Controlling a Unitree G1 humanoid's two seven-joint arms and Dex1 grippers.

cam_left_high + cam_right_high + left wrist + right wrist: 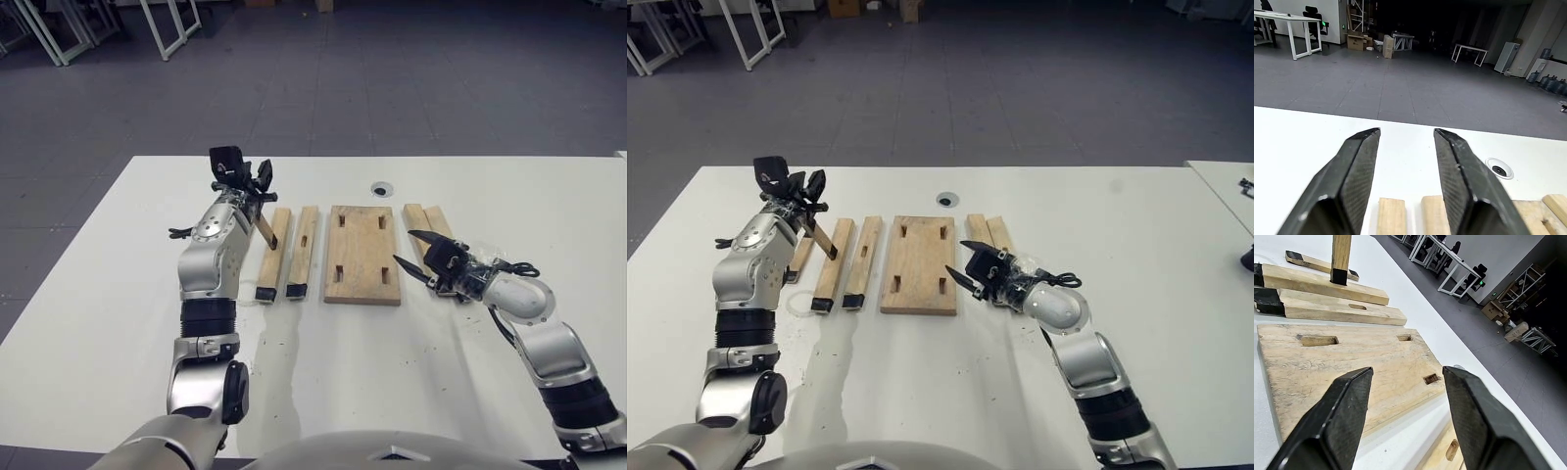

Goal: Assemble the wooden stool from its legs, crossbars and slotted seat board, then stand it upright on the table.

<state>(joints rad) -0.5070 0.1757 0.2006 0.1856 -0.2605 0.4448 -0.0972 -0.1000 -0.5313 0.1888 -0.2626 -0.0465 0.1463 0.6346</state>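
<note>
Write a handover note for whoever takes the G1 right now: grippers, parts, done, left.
Left gripper: open, empty, raised above the left-side legs.
Right gripper: open, empty, at the seat board's right edge.
Parts: the seat board lies flat mid-table, slots up. Outer leg and inner leg lie left of it, two more wooden pieces right of it. A thin bar, likely a crossbar, stands tilted on the outer leg, seated in it.
Done: one crossbar joined to the outer leg.
Left: fit remaining crossbars and legs, slot into the board, stand the stool upright.
</note>
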